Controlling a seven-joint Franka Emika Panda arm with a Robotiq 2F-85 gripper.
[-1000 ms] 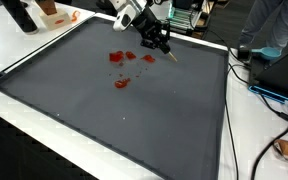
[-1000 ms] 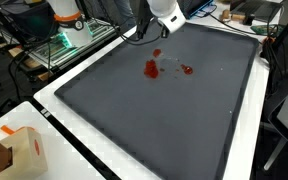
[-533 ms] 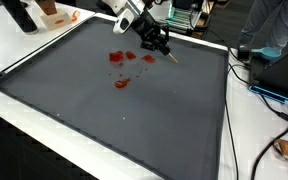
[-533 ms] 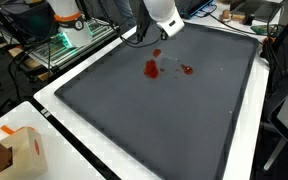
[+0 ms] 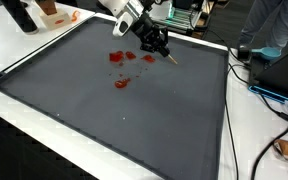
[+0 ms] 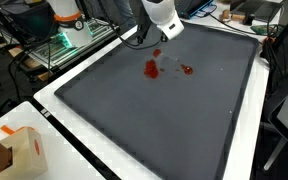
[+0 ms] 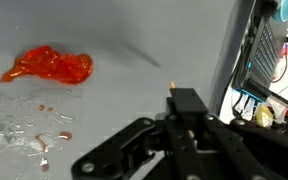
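Black fingers (image 7: 188, 104) fill the 6 o'clock edge of the wrist view. They are pressed together on a thin stick (image 7: 173, 88), with no gap visible between them. The stick's pale tip pokes out at 12 o'clock of the fingers, low over the grey mat (image 7: 134, 40). Cannot tell whether the tip touches the mat.

Wrist view, further out:
- A wet patch (image 7: 29, 135), clear with red flecks, lies at 9 o'clock of the fingers.
- Beyond it, at 10 o'clock, is a glossy red blob (image 7: 49, 66), well apart from the stick tip.

Exterior views, near to far:
- A box (image 6: 12, 150) stands at 7 o'clock on the white surface (image 6: 69, 128), off the mat (image 6: 164, 125).
- Past mid-mat is the largest blob (image 6: 151, 68), with a smaller one (image 6: 187, 69) at 3 o'clock of it and a clear smear between them.
- The fingers (image 6: 152, 40) hang at 12 o'clock of the largest blob, near it.
- In an exterior view, one blob (image 5: 122, 83) lies nearest the camera, with a cluster (image 5: 117, 57) behind it and a single spot (image 5: 149, 58) at 3 o'clock of the cluster.
- The stick tip (image 5: 172, 59) sits at 3 o'clock of that spot, near it.
- The fingers (image 5: 156, 42) slant down toward 4 o'clock, close to the mat's far edge.
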